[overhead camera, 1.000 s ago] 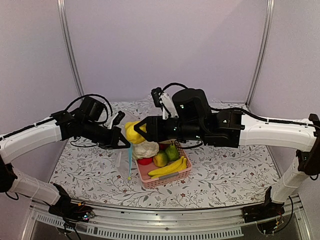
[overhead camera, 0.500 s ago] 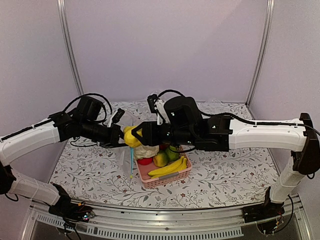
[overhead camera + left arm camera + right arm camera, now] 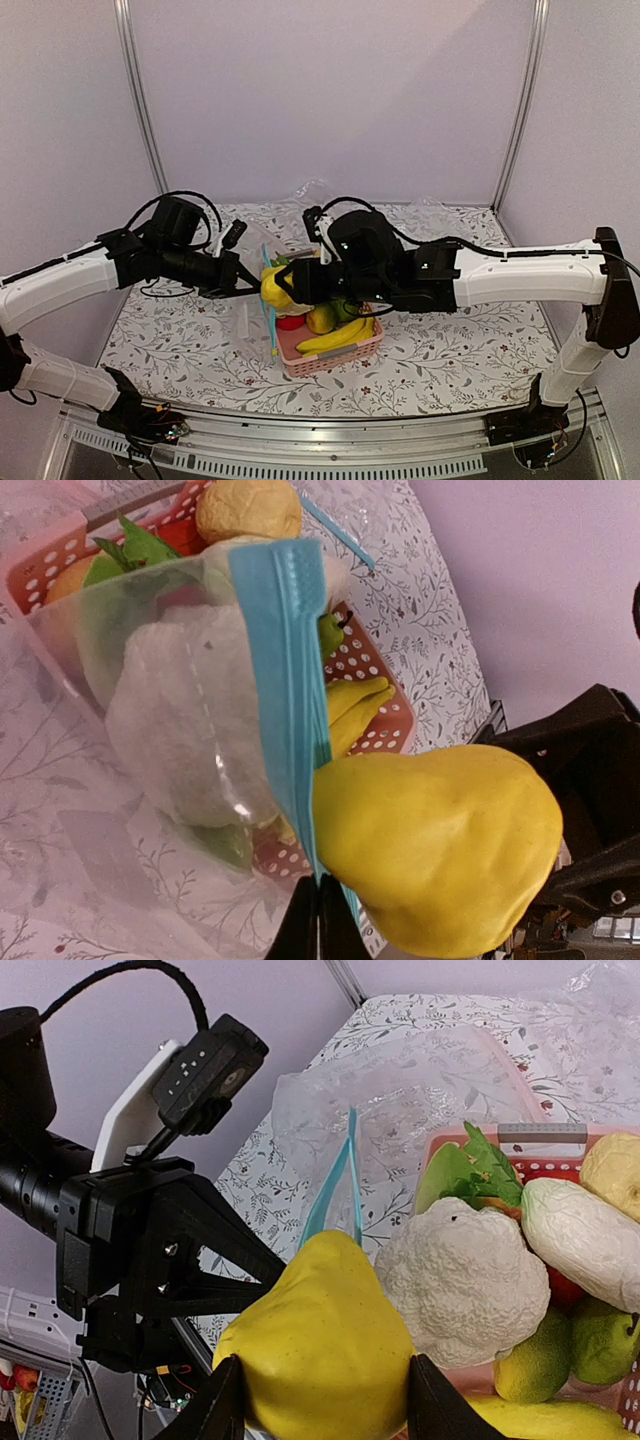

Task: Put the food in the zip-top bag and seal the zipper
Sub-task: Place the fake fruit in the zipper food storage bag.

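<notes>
My right gripper is shut on the yellow lemon-like fruit, which also shows in the top view and in the left wrist view. The fruit's tip sits at the mouth of the zip-top bag. My left gripper is shut on the light-blue zipper and holds the bag up; the zipper spreads open just beyond the fruit. The bag hangs beside the pink basket in the top view. A white oblong piece and a green fruit lie in the basket.
The pink basket holds a white cauliflower, a banana bunch, leafy greens, a red piece and other toy produce. Crumpled clear plastic lies at the back of the floral table.
My right gripper has carried the yellow fruit down at the bag's mouth. My left gripper has held the zipper nearly still.
</notes>
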Tool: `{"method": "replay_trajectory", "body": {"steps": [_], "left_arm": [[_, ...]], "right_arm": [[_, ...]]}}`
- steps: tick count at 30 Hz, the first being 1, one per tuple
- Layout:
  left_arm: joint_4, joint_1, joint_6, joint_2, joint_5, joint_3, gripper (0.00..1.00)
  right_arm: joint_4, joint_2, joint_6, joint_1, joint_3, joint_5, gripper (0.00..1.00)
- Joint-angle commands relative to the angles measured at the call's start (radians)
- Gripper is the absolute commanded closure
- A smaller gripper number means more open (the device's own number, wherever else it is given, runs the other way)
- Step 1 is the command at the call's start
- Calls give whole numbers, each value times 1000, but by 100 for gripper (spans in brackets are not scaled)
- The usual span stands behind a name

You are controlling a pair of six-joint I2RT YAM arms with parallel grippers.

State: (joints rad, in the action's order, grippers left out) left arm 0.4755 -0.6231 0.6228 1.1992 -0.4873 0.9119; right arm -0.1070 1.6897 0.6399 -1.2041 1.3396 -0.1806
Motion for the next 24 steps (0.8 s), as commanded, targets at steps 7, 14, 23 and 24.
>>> {"method": "replay_trajectory", "body": {"steps": [7, 14, 23, 24], "left_arm": [[-77, 11, -19, -42, -63, -35, 100], [-132, 13, -21, -49, -152, -44, 100], [-238, 12, 8, -56, -241, -56, 100], [-252, 12, 21, -57, -246, -61, 100]], "right_arm": [[-24, 18, 36, 25, 8, 6, 53], [-45, 53, 55, 34, 40, 18, 53], [-54, 90, 54, 34, 77, 41, 54], [-50, 87, 51, 33, 77, 46, 54]]}}
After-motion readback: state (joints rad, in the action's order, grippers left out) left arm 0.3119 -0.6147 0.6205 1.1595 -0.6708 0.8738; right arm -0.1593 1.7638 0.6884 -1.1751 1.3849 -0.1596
